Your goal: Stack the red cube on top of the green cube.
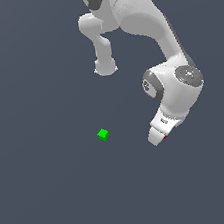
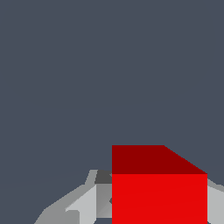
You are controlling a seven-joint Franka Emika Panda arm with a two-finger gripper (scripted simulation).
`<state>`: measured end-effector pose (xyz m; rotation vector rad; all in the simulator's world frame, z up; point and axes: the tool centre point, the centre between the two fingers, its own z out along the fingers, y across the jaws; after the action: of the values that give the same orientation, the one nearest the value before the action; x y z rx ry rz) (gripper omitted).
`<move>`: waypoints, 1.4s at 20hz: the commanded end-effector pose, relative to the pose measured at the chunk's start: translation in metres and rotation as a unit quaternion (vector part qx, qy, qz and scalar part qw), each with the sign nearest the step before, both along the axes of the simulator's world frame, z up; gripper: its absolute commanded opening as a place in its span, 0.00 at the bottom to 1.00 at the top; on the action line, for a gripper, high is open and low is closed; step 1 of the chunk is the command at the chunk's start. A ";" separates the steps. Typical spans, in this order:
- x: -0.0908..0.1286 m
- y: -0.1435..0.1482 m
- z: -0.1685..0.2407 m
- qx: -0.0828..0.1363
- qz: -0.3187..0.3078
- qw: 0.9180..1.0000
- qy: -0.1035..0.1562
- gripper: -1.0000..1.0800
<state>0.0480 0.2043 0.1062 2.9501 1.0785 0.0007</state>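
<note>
The green cube [image 1: 103, 134] lies alone on the dark grey floor, near the middle of the exterior view. My gripper [image 1: 158, 140] is to the exterior view's right of it, about a hand's width away and slightly lower in the picture. Only a sliver of the red cube [image 1: 165, 137] shows at the gripper's tip there. In the wrist view the red cube [image 2: 159, 192] looms large and sits between the two grey fingers [image 2: 89, 203], which touch its sides. The green cube is out of the wrist view.
The white arm [image 1: 173, 82] bends down from the top of the exterior view. Plain dark grey floor [image 1: 54, 192] surrounds both cubes.
</note>
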 end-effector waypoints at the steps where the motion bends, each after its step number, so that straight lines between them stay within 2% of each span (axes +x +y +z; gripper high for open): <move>1: 0.000 0.000 0.009 0.000 0.000 1.000 0.000 0.00; 9: 0.000 -0.002 0.012 0.000 0.000 1.000 0.000 0.00; 16: -0.006 -0.023 0.008 0.000 0.000 1.000 0.000 0.00; 22: -0.019 -0.065 -0.002 0.000 0.000 1.000 0.000 0.00; 28: -0.038 -0.131 -0.016 0.000 -0.001 1.000 0.000 0.00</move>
<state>0.0148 0.0905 0.0936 2.9510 1.0784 -0.0002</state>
